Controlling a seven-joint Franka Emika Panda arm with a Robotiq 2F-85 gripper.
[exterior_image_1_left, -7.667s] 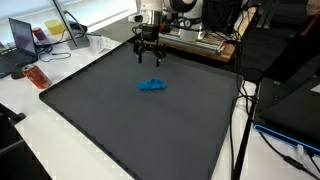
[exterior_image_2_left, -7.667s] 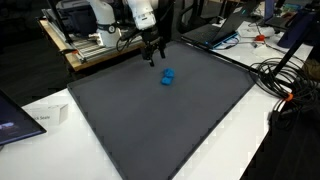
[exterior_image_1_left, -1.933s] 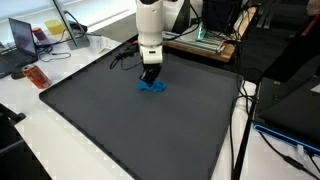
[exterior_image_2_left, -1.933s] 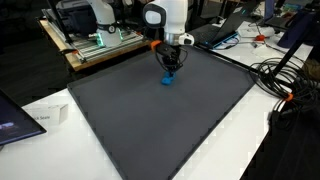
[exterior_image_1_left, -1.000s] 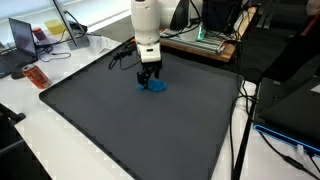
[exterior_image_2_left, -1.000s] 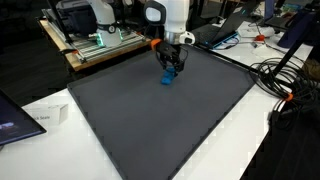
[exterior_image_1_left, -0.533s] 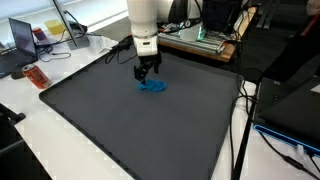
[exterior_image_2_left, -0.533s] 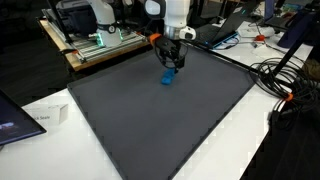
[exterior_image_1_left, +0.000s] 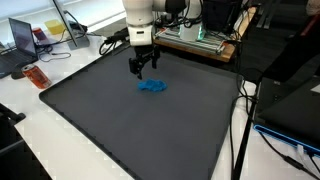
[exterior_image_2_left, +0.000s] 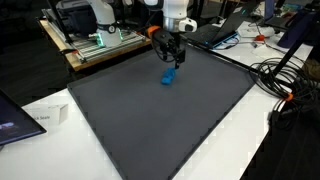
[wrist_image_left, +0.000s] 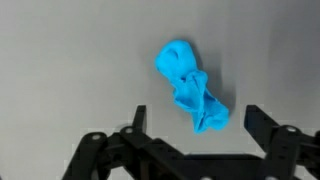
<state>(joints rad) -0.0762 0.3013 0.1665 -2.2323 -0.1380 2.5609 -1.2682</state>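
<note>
Hanging above the dark mat (exterior_image_1_left: 95, 125), the gripper (exterior_image_1_left: 141, 69) holds nothing, its two fingers spread apart. One crumpled blue cloth (exterior_image_1_left: 152, 86) lies on the mat just beneath. The wrist view cuts off the gripper's body; the cloth's bunched folds hide its true shape.

Bright blue is shown by the cloth (wrist_image_left: 192, 88), plain dark grey by the mat (exterior_image_1_left: 120, 130), black by the gripper (exterior_image_1_left: 141, 69).

a dark mat (exterior_image_1_left: 150, 130) covers the white table (exterior_image_1_left: 60, 140); a laptop (exterior_image_1_left: 22, 35) (lid up) stands beyond its edge.
</note>
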